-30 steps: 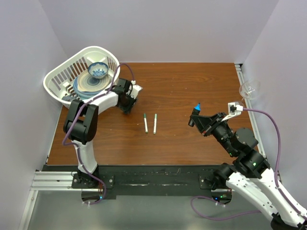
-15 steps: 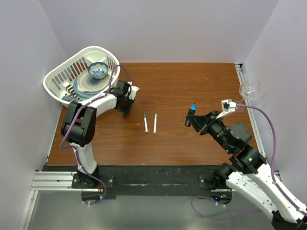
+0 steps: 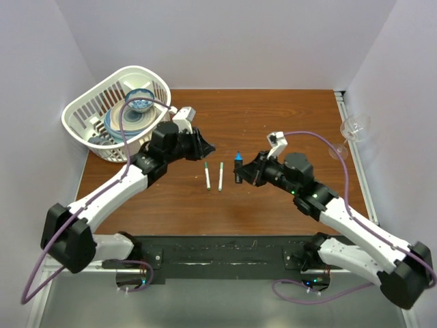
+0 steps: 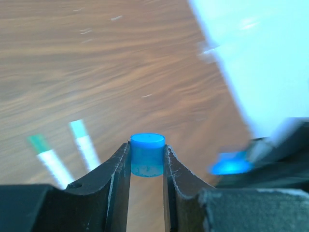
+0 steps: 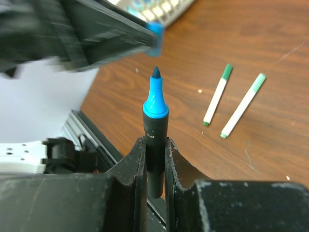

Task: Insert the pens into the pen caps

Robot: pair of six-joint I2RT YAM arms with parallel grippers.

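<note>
My left gripper (image 4: 147,147) is shut on a stubby blue pen cap (image 4: 147,155), held off the table. My right gripper (image 5: 155,142) is shut on a dark-barrelled pen (image 5: 155,123) whose blue tip points at the left gripper (image 5: 96,34) and its cap (image 5: 155,32). From above, the left gripper (image 3: 205,147) and right gripper (image 3: 240,171) face each other a short gap apart over the table's middle. Two white pens with green ends (image 3: 207,175) (image 3: 220,175) lie side by side on the wood below and between them.
A white basket (image 3: 80,113) holding a bowl and plates stands at the back left. A clear wine glass (image 3: 355,126) stands at the right edge. The wooden table (image 3: 273,116) is bounded by pale walls on three sides.
The left arm swung away from beside the basket towards the centre, then closed on the blue cap. The right arm moved left with the blue-tipped pen, so the two grippers now face each other.
</note>
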